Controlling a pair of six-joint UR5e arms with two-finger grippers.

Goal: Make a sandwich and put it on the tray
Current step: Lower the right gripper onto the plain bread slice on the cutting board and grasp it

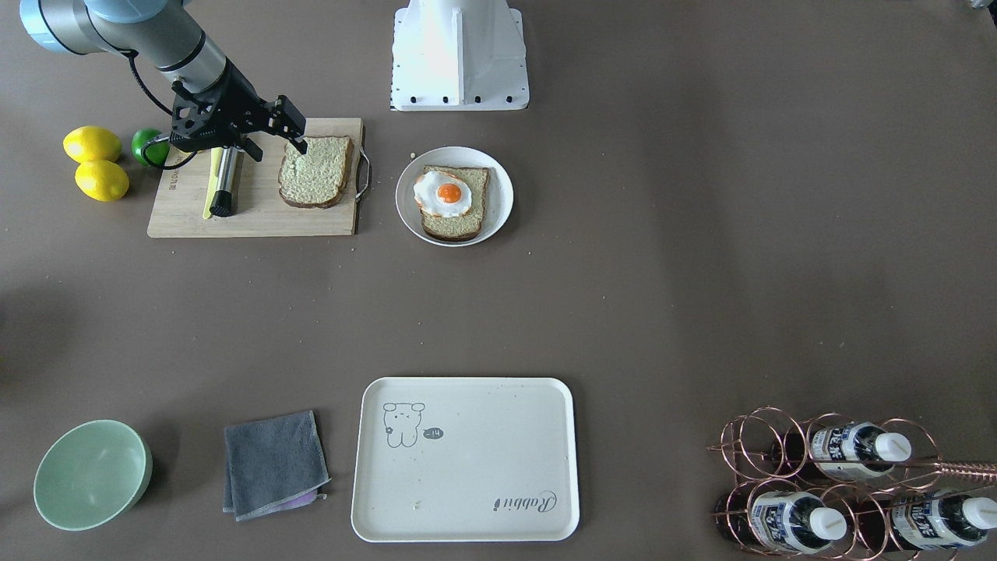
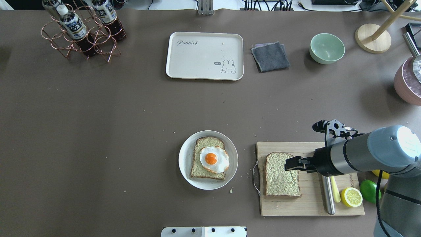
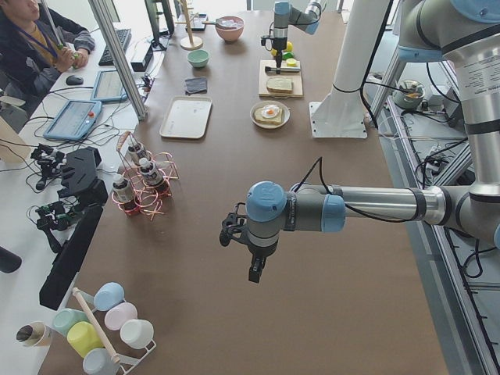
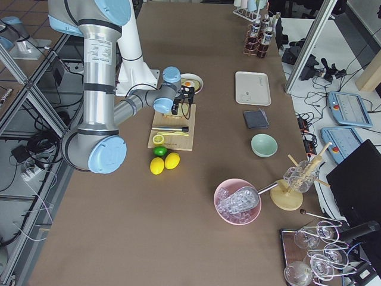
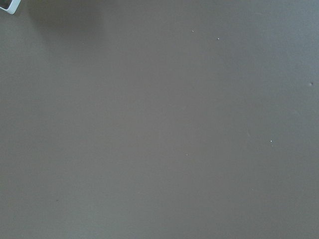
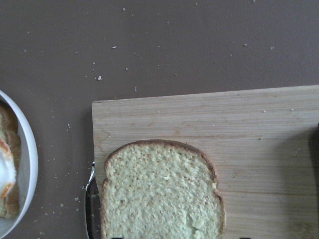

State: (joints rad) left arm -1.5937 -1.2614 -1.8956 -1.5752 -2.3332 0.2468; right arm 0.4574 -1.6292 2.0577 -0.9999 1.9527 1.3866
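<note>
Two bread slices lie apart: the egg-bearing slice (image 1: 456, 226), with the fried egg (image 1: 444, 193) on top, rests on the round plate (image 1: 498, 195). The second slice (image 1: 314, 171) lies on the cutting board (image 1: 257, 218). The right gripper (image 2: 289, 164) hovers over it, fingers spread and grasping nothing. The left gripper (image 3: 254, 269) hangs over bare table, and its finger state cannot be told. Remaining, by judgement: capping the egg, then transfer to the tray (image 1: 467, 483), well apart and without food.

My pincer (image 1: 274, 146) was black; square bread slice (image 1: 315, 172) speckled tan w/ dark brown crust; fried egg (image 1: 444, 193) white, orange yolk; rect. plastic tray (image 1: 467, 499) cream, grey rabbit sketch.
</note>
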